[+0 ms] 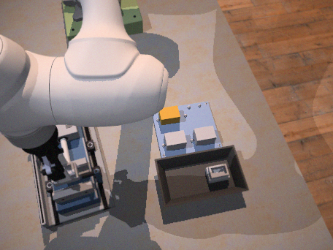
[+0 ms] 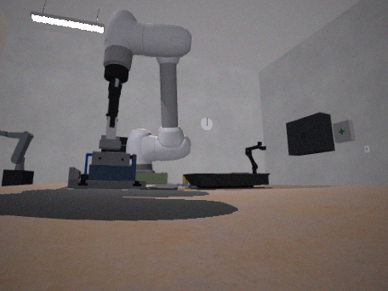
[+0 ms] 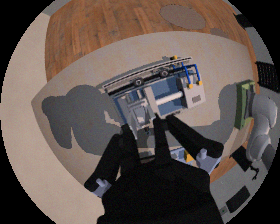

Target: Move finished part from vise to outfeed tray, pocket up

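The blue and grey vise (image 1: 71, 181) stands at the near left of the table. My gripper (image 1: 60, 167) hangs straight down over it and is shut on the finished part (image 1: 74, 167), a small light grey block. In the side view the gripper (image 2: 111, 126) holds the part (image 2: 114, 143) right at the top of the vise (image 2: 111, 168). The wrist view shows the black fingers pinching the part (image 3: 143, 111) over the vise (image 3: 164, 93). The dark outfeed tray (image 1: 201, 176) lies to the right. The part's pocket is hidden from me.
Another grey pocketed part (image 1: 217, 174) sits in the tray's right half. A light blue fixture plate (image 1: 187, 129) behind the tray carries an orange block (image 1: 169, 115) and two grey blocks (image 1: 175, 139). A green block (image 1: 125, 13) stands at the far end. My arm hides much of the left side.
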`<state>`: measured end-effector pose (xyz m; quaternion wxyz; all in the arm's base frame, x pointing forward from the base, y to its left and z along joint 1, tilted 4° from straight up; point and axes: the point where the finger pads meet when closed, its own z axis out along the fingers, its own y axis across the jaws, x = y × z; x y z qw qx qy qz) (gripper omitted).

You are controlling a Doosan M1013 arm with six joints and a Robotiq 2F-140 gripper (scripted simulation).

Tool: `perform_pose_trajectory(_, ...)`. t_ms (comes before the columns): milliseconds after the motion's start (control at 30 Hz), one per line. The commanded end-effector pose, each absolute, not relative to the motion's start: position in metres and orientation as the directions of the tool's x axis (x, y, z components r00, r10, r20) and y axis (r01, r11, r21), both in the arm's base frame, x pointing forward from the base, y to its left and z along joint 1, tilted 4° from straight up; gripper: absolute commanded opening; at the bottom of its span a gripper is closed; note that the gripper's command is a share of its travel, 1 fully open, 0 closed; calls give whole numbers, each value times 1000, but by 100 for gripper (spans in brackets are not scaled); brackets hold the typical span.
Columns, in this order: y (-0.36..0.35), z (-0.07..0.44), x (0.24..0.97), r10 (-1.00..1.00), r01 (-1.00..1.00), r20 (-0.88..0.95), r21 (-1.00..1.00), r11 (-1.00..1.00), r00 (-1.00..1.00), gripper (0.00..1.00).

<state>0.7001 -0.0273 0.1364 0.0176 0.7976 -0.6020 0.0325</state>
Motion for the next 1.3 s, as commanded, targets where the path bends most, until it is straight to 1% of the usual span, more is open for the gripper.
perform_pose_trajectory(0,-27,141,700,-959,-961,73,-11,-275,273,0)
perform_pose_trajectory(600,-25,150,700,-959,-962,73,-11,-274,273,0)
perform_pose_trajectory(800,-6,148,703,-962,-964,72,-12,-266,265,0)
perform_pose_trajectory(1267,146,138,712,-977,-979,70,-16,-203,202,0)
